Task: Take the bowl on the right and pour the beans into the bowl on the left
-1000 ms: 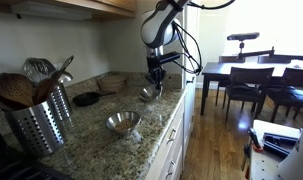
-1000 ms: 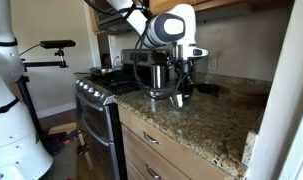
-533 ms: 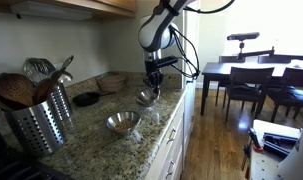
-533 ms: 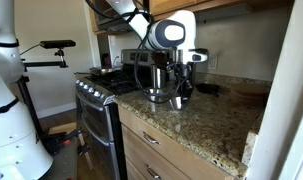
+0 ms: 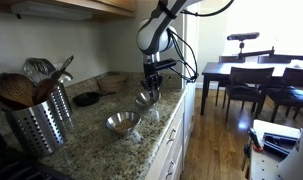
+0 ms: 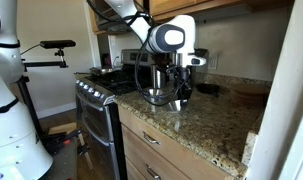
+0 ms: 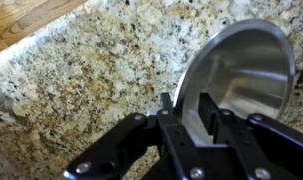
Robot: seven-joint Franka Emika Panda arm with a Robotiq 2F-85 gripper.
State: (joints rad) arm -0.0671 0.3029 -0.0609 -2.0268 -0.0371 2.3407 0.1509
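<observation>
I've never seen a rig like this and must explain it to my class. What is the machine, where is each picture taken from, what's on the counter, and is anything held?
The machine is a robot arm ending in a two-fingered gripper. Two pictures come from cameras standing in the kitchen; the third from a camera on the wrist, looking down the fingers. On the granite counter are a utensil holder and a steel bowl; a second steel bowl has its rim between the fingers. Whether they pinch it is unclear.
</observation>
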